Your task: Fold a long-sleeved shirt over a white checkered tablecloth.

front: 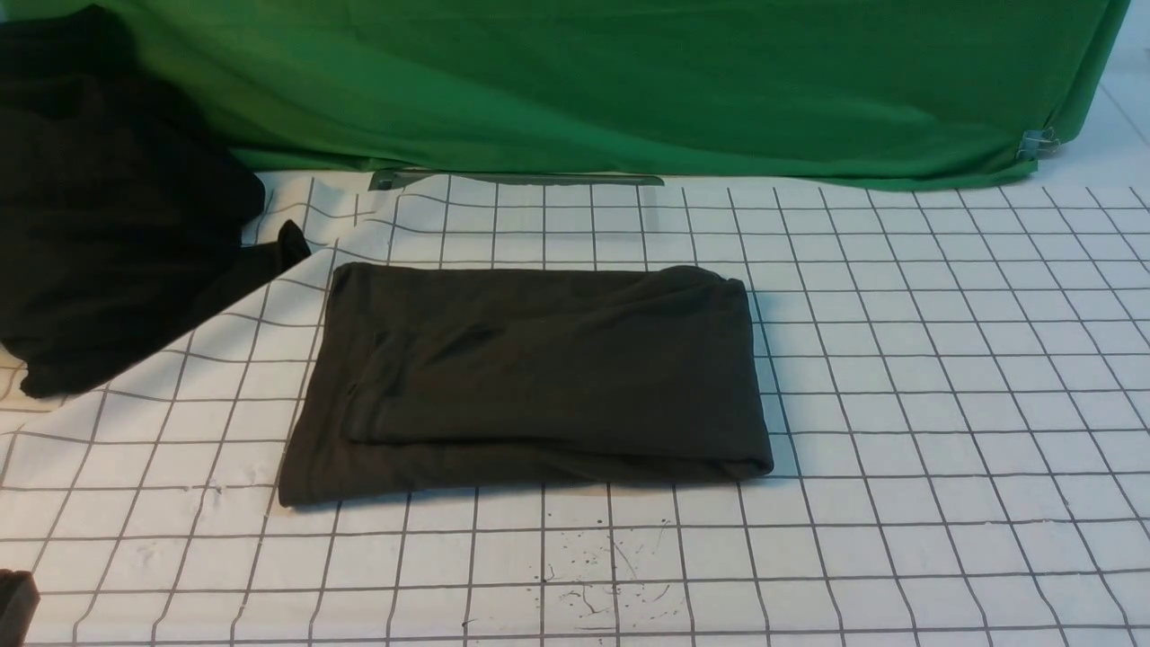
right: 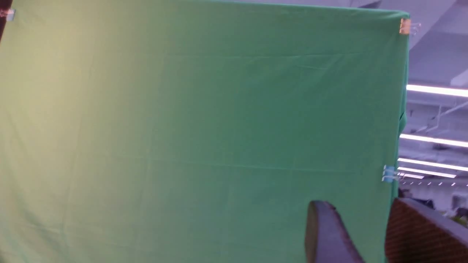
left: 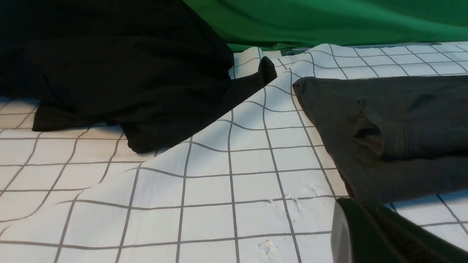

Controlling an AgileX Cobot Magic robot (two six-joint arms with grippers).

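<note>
The long-sleeved shirt [front: 530,377] lies folded into a flat dark rectangle in the middle of the white checkered tablecloth [front: 943,404]. No print or collar shows. In the left wrist view, one end of the shirt [left: 395,128] lies just beyond my left gripper [left: 353,212]. That gripper is shut, holds nothing and hovers low over the tablecloth [left: 204,190]. Its dark tip [front: 13,607] shows at the near left corner of the front view. My right gripper [right: 356,210] is raised away from the table and faces the green cloth. Its jaws stand apart with nothing between them.
A blacker, shapeless heap of cloth [front: 108,198] sits at the far left on a rumpled part of the tablecloth. A plain green cloth [front: 629,81] hangs along the back, held by a clip [front: 1038,142] at the right. Dark specks [front: 602,575] mark the near middle.
</note>
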